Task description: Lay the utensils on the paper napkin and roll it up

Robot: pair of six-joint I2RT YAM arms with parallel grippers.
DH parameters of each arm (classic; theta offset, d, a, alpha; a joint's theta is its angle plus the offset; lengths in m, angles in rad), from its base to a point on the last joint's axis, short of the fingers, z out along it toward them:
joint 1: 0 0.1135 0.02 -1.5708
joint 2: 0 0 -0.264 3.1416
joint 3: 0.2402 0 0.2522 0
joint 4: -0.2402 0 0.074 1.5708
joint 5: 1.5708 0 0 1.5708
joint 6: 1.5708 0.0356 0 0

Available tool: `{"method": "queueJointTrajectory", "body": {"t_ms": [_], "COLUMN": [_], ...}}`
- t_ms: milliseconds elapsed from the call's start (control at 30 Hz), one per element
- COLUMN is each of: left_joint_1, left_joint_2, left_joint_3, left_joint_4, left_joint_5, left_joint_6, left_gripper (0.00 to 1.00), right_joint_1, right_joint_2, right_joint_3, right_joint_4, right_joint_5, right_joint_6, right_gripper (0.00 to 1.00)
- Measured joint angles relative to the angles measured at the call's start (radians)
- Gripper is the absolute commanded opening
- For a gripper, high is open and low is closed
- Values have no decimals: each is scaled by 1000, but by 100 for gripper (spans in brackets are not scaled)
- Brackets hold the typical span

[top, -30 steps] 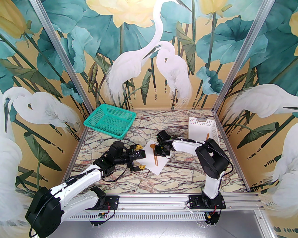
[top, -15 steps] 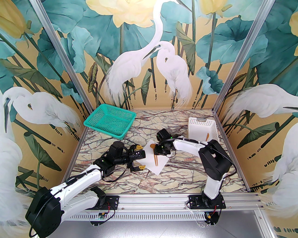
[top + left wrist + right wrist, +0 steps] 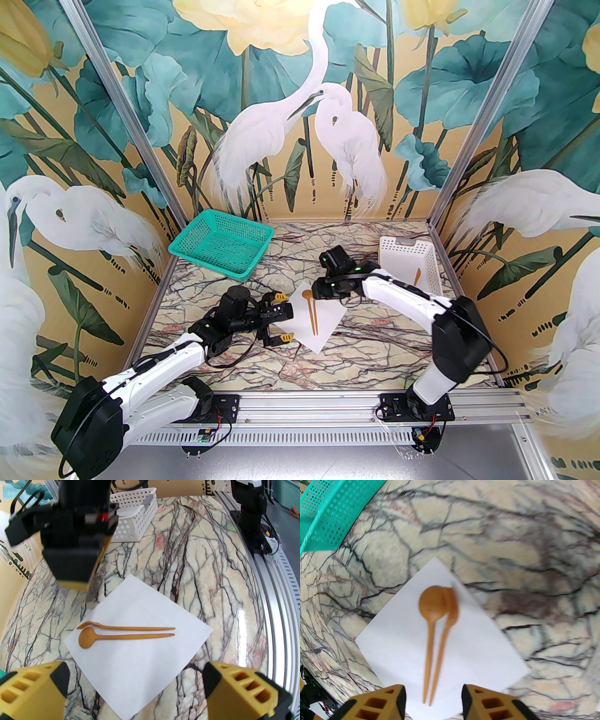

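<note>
Marble table [image 3: 375,356]; overhead view: one utensil [image 3: 416,275] inside white basket [image 3: 389,262].

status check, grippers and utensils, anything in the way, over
left gripper open, at edge of napkin. right gripper open, empty, above it. spoon and second utensil side by side on napkin; another utensil in white basket. nothing blocking.

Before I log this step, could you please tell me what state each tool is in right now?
Left tool: open, holding nothing.
Right tool: open, empty; wooden utensils lie on the napkin.
</note>
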Motion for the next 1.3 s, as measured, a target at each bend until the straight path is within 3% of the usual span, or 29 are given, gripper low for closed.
{"method": "queueJointTrajectory", "body": {"t_ms": [267,767,967,1300], "left_joint_1": [0,0,0,0], "left_joint_2": [-2,24,35,66], "left_joint_3": [-6,29,-25,-63], "left_joint_4": [157,359,414,474], "left_joint_5": [-13,-111,-111,-111], "left_joint_6": [-159,-651,-726,-767], "left_gripper": [99,99,99,99], "right_joint_1": [-162,-537,-667,-782], "right_joint_2": [-151,-182,-121,23], "right_joint_3": [-8,-10,-9,1], "right_joint_4": [-47,-168,-170,-144], "right_joint_5": [53,80,79,84], "right_joint_6": [-56,-167,-183,-208], "right_gripper": [64,64,63,55]}}
